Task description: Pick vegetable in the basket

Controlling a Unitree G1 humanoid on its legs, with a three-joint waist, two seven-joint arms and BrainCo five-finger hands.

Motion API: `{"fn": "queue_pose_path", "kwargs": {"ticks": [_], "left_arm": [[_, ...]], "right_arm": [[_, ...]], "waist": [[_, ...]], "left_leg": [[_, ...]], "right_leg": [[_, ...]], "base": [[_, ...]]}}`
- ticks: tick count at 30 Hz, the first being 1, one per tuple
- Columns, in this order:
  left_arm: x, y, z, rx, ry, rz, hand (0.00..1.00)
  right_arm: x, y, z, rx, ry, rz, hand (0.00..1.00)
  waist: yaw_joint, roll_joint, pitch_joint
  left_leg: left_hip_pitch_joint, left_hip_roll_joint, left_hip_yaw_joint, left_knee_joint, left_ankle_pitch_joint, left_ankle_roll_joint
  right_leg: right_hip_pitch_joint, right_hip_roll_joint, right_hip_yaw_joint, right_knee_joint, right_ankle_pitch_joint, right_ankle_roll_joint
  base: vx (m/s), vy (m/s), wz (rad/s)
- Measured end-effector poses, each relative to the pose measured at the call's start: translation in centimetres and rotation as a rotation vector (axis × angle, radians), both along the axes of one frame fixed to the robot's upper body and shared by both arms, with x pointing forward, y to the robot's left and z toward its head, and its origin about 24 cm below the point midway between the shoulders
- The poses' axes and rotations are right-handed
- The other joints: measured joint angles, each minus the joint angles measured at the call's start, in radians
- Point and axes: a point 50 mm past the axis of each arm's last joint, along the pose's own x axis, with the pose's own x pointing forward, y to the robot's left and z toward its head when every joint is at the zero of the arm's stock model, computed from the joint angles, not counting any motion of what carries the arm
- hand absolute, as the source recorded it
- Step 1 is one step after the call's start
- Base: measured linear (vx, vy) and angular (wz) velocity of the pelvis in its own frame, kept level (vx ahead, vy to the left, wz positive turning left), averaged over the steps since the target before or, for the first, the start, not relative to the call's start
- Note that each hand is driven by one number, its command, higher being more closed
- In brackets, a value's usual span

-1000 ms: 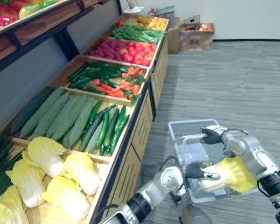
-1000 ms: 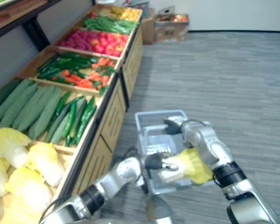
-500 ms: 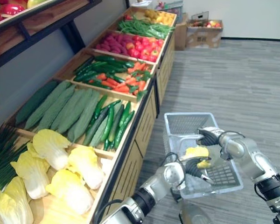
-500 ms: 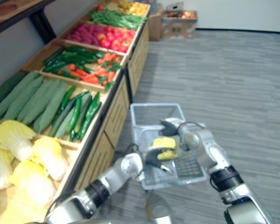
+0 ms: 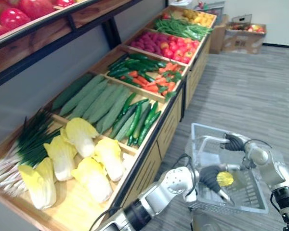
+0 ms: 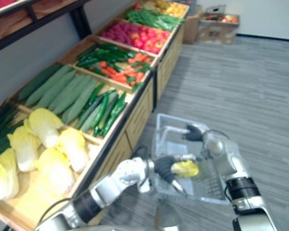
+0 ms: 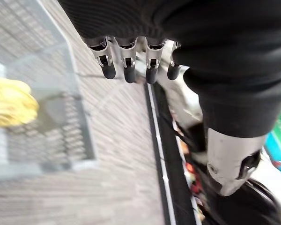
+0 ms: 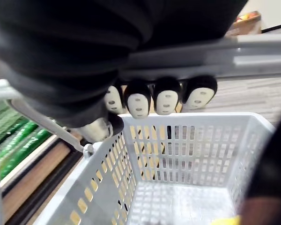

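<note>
A pale grey plastic basket (image 5: 253, 204) hangs over the floor beside the shelf. A small yellow cabbage (image 5: 225, 178) lies inside it, also seen as the cabbage (image 7: 9, 101) past my left hand's fingers (image 7: 126, 70). My left hand (image 5: 209, 177) hovers at the basket's near side, close to the cabbage, open with straight fingers and nothing in it. At the basket's top, my right hand (image 5: 233, 142) is shut on the handle (image 8: 253, 56), with its fingers (image 8: 164, 98) curled round the bar above the slotted basket wall (image 8: 192, 140).
A long wooden produce shelf (image 5: 149, 149) runs along the left, holding green onions (image 5: 29, 149), several cabbages (image 5: 82, 154), cucumbers (image 5: 135, 120), and carrots and peppers (image 5: 154, 79). A cardboard box (image 5: 243, 36) stands at the far end. Grey floor stretches to the right.
My left hand has let go of the yellow cabbage, which now lies in the basket, and its fingers have straightened. The camera has swung toward the shelf.
</note>
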Motion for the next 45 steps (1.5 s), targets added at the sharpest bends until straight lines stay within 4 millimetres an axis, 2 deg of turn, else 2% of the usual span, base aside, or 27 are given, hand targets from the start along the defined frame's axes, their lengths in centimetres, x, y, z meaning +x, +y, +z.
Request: {"fn": "queue_pose_path", "kwargs": {"ticks": [2, 4, 5, 6, 9, 12, 14, 15, 18, 20, 21, 23, 25, 26, 28, 30, 31, 33, 34, 36, 37, 38, 39, 42, 43, 44, 45], "left_arm": [[-2.0, 0.9, 0.7, -0.073, 0.077, -0.129, 0.0], [-3.1, 2.1, 0.8, -0.112, 0.161, -0.173, 0.0], [-2.9, 3.2, 0.7, -0.126, 0.202, -0.14, 0.0], [-2.7, 3.8, 0.6, -0.126, 0.215, -0.126, 0.0], [-2.7, 7.9, 0.9, -0.147, 0.283, -0.02, 0.0], [-2.7, 10.7, 1.8, -0.244, 0.334, 0.098, 0.0], [-2.5, 12.0, 1.9, -0.305, 0.355, 0.186, 0.0], [-2.0, 14.0, 1.8, -0.363, 0.351, 0.358, 0.0], [-1.3, 16.8, 1.5, -0.474, 0.346, 0.618, 0.0], [-0.7, 19.3, 0.7, -0.628, 0.348, 0.927, 0.0], [-0.6, 20.0, 0.5, -0.645, 0.333, 1.016, 0.0], [-0.9, 23.1, 0.0, -0.652, 0.229, 1.337, 0.0], [-1.4, 25.4, -0.6, -0.514, 0.066, 1.618, 0.0], [-1.9, 26.6, -1.3, -0.418, 0.001, 1.772, 0.0], [-2.7, 28.2, -2.7, -0.287, -0.052, 1.944, 0.0], [-4.3, 30.6, -4.9, -0.123, -0.07, 2.179, 0.0], [-4.8, 31.2, -5.5, -0.094, -0.062, 2.244, 0.0], [-6.9, 33.6, -8.2, 0.049, -0.001, 2.465, 0.0], [-7.4, 34.0, -9.1, 0.085, 0.03, 2.514, 0.0], [-9.4, 35.1, -12.0, 0.218, 0.162, 2.626, 0.0], [-11.0, 35.6, -14.2, 0.325, 0.29, 2.672, 0.0], [-12.1, 35.7, -15.7, 0.388, 0.383, 2.704, 0.0], [-14.5, 35.4, -17.7, 0.472, 0.547, 2.752, 0.0], [-18.0, 34.0, -20.3, 0.558, 0.818, 2.788, 0.0], [-19.6, 32.9, -21.5, 0.592, 0.958, 2.786, 0.0], [-20.2, 32.4, -21.9, 0.61, 1.006, 2.773, 0.0], [-21.0, 31.7, -22.4, 0.64, 1.08, 2.737, 0.0]], "right_arm": [[-0.7, -1.0, -1.5, -0.017, 0.051, -0.047, 1.0], [-1.8, -2.0, -3.0, -0.033, 0.103, -0.089, 1.0], [-2.7, -2.7, -3.9, -0.037, 0.12, -0.125, 1.0], [-3.1, -3.1, -4.3, -0.036, 0.131, -0.143, 1.0], [-5.8, -5.5, -6.7, 0.014, 0.157, -0.328, 1.0], [-8.2, -7.3, -8.5, 0.069, 0.156, -0.502, 1.0], [-9.4, -7.8, -9.3, 0.089, 0.168, -0.571, 1.0], [-11.4, -8.3, -10.8, 0.115, 0.198, -0.67, 1.0], [-14.5, -8.3, -12.8, 0.182, 0.237, -0.795, 1.0], [-17.2, -8.8, -13.8, 0.238, 0.236, -0.929, 1.0], [-17.8, -8.9, -14.1, 0.256, 0.238, -0.963, 1.0], [-20.7, -8.3, -15.9, 0.327, 0.286, -1.096, 1.0], [-22.4, -7.8, -16.9, 0.346, 0.311, -1.172, 1.0], [-23.3, -7.5, -17.4, 0.355, 0.326, -1.208, 1.0], [-24.5, -7.1, -17.9, 0.349, 0.347, -1.244, 1.0], [-25.9, -6.1, -18.7, 0.346, 0.377, -1.288, 1.0], [-26.3, -5.8, -18.9, 0.347, 0.386, -1.301, 1.0], [-26.9, -4.9, -19.4, 0.357, 0.388, -1.342, 1.0], [-27.0, -4.8, -19.5, 0.355, 0.387, -1.345, 1.0], [-26.7, -4.4, -19.6, 0.355, 0.381, -1.336, 1.0], [-26.1, -4.1, -19.6, 0.367, 0.371, -1.322, 1.0], [-25.7, -3.7, -19.7, 0.378, 0.367, -1.308, 1.0], [-25.2, -3.2, -19.8, 0.393, 0.36, -1.289, 1.0], [-24.7, -2.6, -19.9, 0.426, 0.347, -1.276, 1.0], [-24.3, -2.1, -20.1, 0.441, 0.345, -1.263, 1.0], [-24.2, -1.9, -20.1, 0.443, 0.347, -1.254, 1.0], [-24.0, -1.7, -20.2, 0.448, 0.35, -1.242, 1.0]], "waist": [[0.0, 0.014, -0.009], [0.007, 0.032, -0.022], [0.018, 0.032, -0.025], [0.022, 0.043, -0.033], [0.027, 0.04, -0.048], [0.048, 0.026, -0.057], [0.05, 0.017, -0.061], [0.062, -0.001, -0.071], [0.095, -0.027, -0.087], [0.106, -0.045, -0.094], [0.109, -0.049, -0.097], [0.128, -0.071, -0.119], [0.132, -0.082, -0.125], [0.138, -0.085, -0.126], [0.149, -0.086, -0.127], [0.153, -0.106, -0.14], [0.153, -0.112, -0.145], [0.153, -0.124, -0.152], [0.153, -0.126, -0.154], [0.154, -0.131, -0.159], [0.153, -0.135, -0.162], [0.153, -0.138, -0.164], [0.152, -0.144, -0.165], [0.152, -0.147, -0.167], [0.15, -0.151, -0.171], [0.15, -0.148, -0.171], [0.149, -0.158, -0.168]], "left_leg": [[-0.004, -0.001, -0.016, -0.01, 0.002, 0.003], [-0.004, 0.001, -0.027, -0.013, 0.002, 0.003], [-0.004, 0.002, -0.033, -0.014, 0.002, 0.003], [-0.004, 0.003, -0.036, -0.014, 0.003, 0.004], [-0.026, 0.005, -0.101, -0.027, 0.016, 0.019], [-0.061, 0.004, -0.167, -0.03, 0.026, 0.033], [-0.082, 0.003, -0.21, -0.031, 0.032, 0.042], [-0.112, -0.008, -0.269, -0.047, 0.047, 0.055], [-0.149, -0.02, -0.336, -0.063, 0.067, 0.071], [-0.168, -0.038, -0.409, -0.097, 0.095, 0.083], [-0.169, -0.04, -0.425, -0.107, 0.1, 0.086], [-0.185, -0.045, -0.478, -0.138, 0.12, 0.091], [-0.198, -0.043, -0.525, -0.147, 0.132, 0.09], [-0.2, -0.041, -0.544, -0.149, 0.139, 0.083], [-0.201, -0.039, -0.566, -0.15, 0.141, 0.084], [-0.228, -0.045, -0.606, -0.151, 0.148, 0.086], [-0.234, -0.046, -0.615, -0.152, 0.152, 0.083], [-0.231, -0.048, -0.644, -0.178, 0.176, 0.078], [-0.23, -0.047, -0.649, -0.186, 0.182, 0.08], [-0.228, -0.047, -0.657, -0.2, 0.195, 0.082], [-0.226, -0.047, -0.656, -0.204, 0.198, 0.083], [-0.224, -0.047, -0.653, -0.205, 0.198, 0.083], [-0.209, -0.049, -0.647, -0.211, 0.199, 0.082], [-0.192, -0.053, -0.634, -0.224, 0.2, 0.081], [-0.18, -0.058, -0.628, -0.237, 0.202, 0.08], [-0.178, -0.059, -0.625, -0.239, 0.202, 0.079], [-0.174, -0.06, -0.621, -0.24, 0.201, 0.078]], "right_leg": [[0.004, -0.006, -0.019, 0.0, 0.001, 0.002], [0.011, -0.008, -0.033, 0.0, 0.002, 0.002], [0.014, -0.012, -0.044, 0.0, 0.002, 0.003], [0.016, -0.018, -0.048, 0.0, 0.002, 0.003], [0.03, -0.041, -0.108, 0.0, 0.002, 0.003], [0.034, -0.064, -0.163, 0.0, 0.002, 0.003], [0.04, -0.079, -0.198, 0.0, 0.0, 0.005], [0.045, -0.103, -0.246, 0.0, -0.002, 0.008], [0.048, -0.129, -0.303, 0.0, -0.003, 0.01], [0.066, -0.155, -0.363, 0.0, -0.006, 0.013], [0.074, -0.16, -0.379, 0.0, -0.006, 0.014], [0.083, -0.168, -0.422, 0.003, -0.009, 0.017], [0.095, -0.172, -0.453, 0.005, -0.009, 0.018], [0.103, -0.174, -0.465, 0.011, -0.019, 0.028], [0.115, -0.177, -0.473, 0.019, -0.031, 0.041], [0.116, -0.19, -0.503, 0.021, -0.072, 0.04], [0.117, -0.191, -0.509, 0.021, -0.085, 0.039], [0.129, -0.184, -0.527, 0.022, -0.105, 0.035], [0.133, -0.182, -0.534, 0.022, -0.107, 0.031], [0.136, -0.178, -0.541, 0.018, -0.11, 0.026], [0.137, -0.176, -0.54, 0.014, -0.113, 0.022], [0.138, -0.175, -0.539, 0.011, -0.118, 0.015], [0.15, -0.172, -0.537, 0.0, -0.121, 0.009], [0.153, -0.172, -0.53, 0.0, -0.124, 0.006], [0.154, -0.173, -0.523, 0.0, -0.124, 0.006], [0.154, -0.173, -0.521, 0.0, -0.125, 0.004], [0.154, -0.173, -0.517, 0.0, -0.128, 0.001]], "base": [[-0.01, 0.02, 0.28], [0.0, 0.03, 0.2], [-0.01, 0.031, 0.18], [-0.01, 0.031, 0.25], [-0.02, 0.008, 0.52], [-0.03, -0.021, 0.61], [-0.05, -0.04, 0.81], [-0.05, -0.03, 0.92], [-0.04, -0.022, 0.83], [-0.02, -0.018, 0.86], [-0.01, -0.013, 0.84], [0.0, -0.024, 0.68], [0.02, -0.042, 0.6], [0.03, -0.044, 0.58], [0.03, -0.028, 0.38], [0.03, -0.039, 0.45], [0.05, -0.057, 0.42], [0.06, -0.061, 0.36], [0.04, -0.054, 0.28], [0.01, -0.039, 0.11], [0.0, 0.0, 0.0], [0.01, -0.023, -0.08], [0.0, -0.014, -0.1], [0.0, 0.005, -0.12], [0.0, 0.014, -0.11], [0.0, 0.014, -0.11], [0.0, 0.01, -0.11]]}}
